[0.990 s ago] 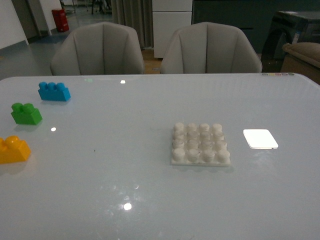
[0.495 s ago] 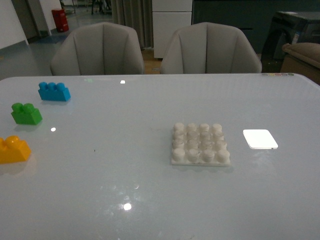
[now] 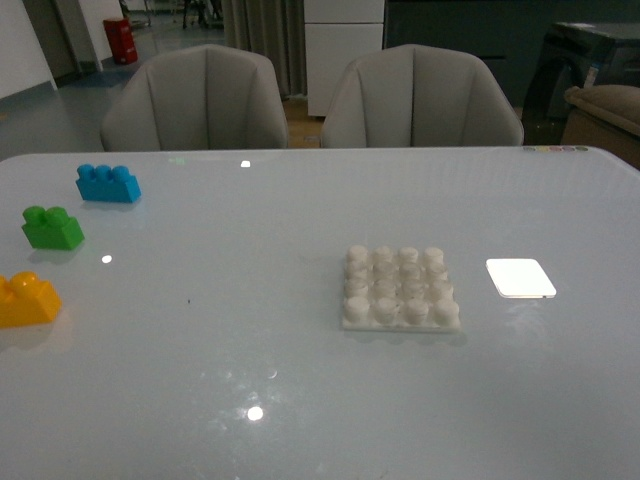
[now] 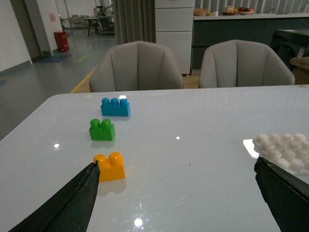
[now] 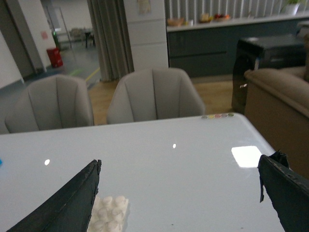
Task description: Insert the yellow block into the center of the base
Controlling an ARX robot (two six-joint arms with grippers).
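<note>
A pale, glossy table [image 3: 300, 400] fills most of the front view, with small light reflections on its surface. Behind its far edge stand two grey upholstered chairs, one to the left [image 3: 195, 100] and one to the right [image 3: 420, 100].

The left gripper [image 4: 176, 166] shows in its wrist view as two dark fingers [image 4: 67, 203] spread wide apart, with nothing between them but table. The right gripper [image 5: 179, 164] is likewise spread wide, its dark fingers [image 5: 63, 203] at either edge of its wrist view, and it holds nothing.

The base [image 3: 401, 288], a white square plate with a four-by-four grid of round studs, lies flat right of the table's middle, and all its studs are bare. Just beside it on the right, apart from it, a light reflects as a white square [image 3: 520, 277] on the table.

Three bricks stand in a loose row at the left side of the table, well apart from the base. The blue brick [image 3: 108, 184], with three studs, is farthest back. The green brick [image 3: 53, 228], with two studs, stands nearer. The yellow block [image 3: 27, 299] is nearest of the three, upright at the left edge of the front view, resting on the table with its two studs up. In the left wrist view it appears close by the tip of one finger; I cannot tell how far it lies from it.
</note>
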